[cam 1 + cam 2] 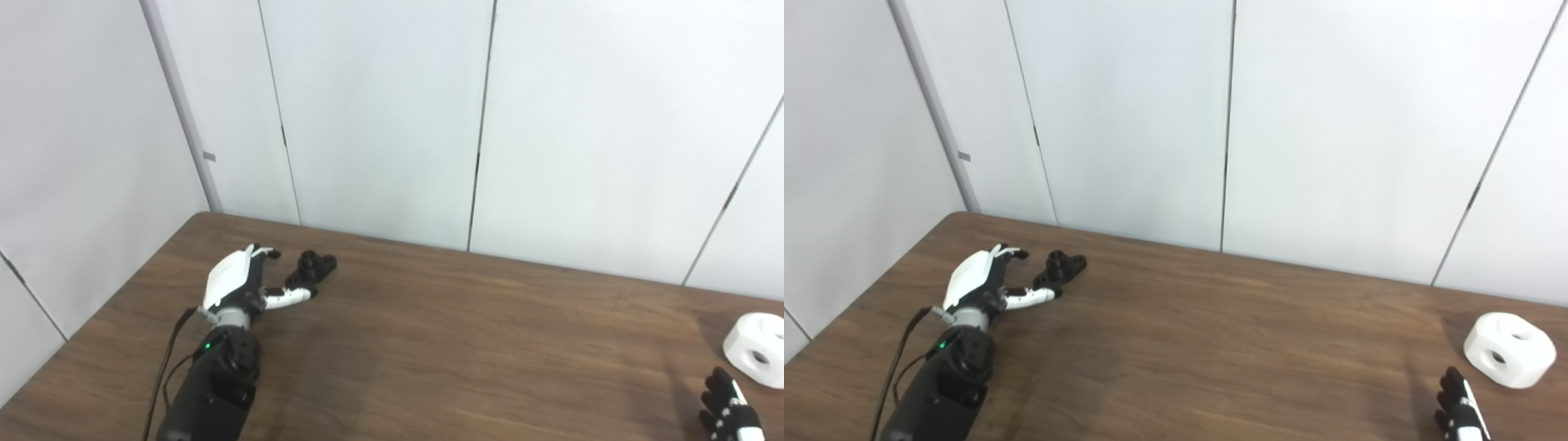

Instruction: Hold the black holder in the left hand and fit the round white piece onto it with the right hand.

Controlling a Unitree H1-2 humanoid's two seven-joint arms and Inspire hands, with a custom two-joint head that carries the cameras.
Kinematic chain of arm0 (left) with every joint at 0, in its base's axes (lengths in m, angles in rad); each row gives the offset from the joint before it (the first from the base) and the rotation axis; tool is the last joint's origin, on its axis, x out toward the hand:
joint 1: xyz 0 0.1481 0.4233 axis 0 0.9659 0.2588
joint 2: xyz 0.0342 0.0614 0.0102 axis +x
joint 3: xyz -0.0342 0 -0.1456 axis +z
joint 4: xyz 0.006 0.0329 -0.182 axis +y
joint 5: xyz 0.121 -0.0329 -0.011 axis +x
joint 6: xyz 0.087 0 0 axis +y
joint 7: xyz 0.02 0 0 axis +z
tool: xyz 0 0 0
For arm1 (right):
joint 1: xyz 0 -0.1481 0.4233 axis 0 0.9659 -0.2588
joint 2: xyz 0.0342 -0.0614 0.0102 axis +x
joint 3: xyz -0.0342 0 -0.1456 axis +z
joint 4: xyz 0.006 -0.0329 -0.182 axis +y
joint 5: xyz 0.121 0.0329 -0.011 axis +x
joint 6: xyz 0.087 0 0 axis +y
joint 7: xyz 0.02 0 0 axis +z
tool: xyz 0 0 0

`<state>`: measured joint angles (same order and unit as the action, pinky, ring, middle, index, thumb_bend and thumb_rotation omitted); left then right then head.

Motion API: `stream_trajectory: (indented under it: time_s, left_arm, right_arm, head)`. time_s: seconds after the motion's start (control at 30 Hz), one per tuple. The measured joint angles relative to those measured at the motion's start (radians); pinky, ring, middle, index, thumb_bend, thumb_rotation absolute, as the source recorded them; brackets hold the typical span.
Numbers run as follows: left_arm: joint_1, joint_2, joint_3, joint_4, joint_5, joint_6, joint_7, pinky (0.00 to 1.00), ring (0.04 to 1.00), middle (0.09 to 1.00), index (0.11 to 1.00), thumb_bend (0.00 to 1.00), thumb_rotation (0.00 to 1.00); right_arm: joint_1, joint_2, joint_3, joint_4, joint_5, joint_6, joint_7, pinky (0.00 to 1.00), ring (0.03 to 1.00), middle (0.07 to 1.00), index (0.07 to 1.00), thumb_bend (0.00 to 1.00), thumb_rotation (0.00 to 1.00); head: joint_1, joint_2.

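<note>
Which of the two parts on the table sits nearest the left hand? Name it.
The black holder, at the table's far left, right by the left hand and its thumb tip. The round white piece lies far off at the right edge, near the right hand.

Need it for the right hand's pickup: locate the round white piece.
The round white piece sits on the table at the far right in both eye views, just beyond the right robot hand.
</note>
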<state>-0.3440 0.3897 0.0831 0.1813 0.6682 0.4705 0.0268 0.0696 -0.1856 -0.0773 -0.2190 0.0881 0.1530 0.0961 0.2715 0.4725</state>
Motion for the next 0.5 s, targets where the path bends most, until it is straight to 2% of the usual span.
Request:
stream_trajectory:
  time_s: [0.5]
  left_arm:
    - [-0.097,0.023,-0.077,0.154,-0.01,0.0,0.009,1.0,1.0,0.983,0.828,0.88,0.35]
  right_arm:
    - [0.017,0.002,0.004,-0.02,-0.016,0.003,-0.005,1.0,1.0,1.0,1.0,0.54,1.0]
  head:
    - [-0.014,0.0]
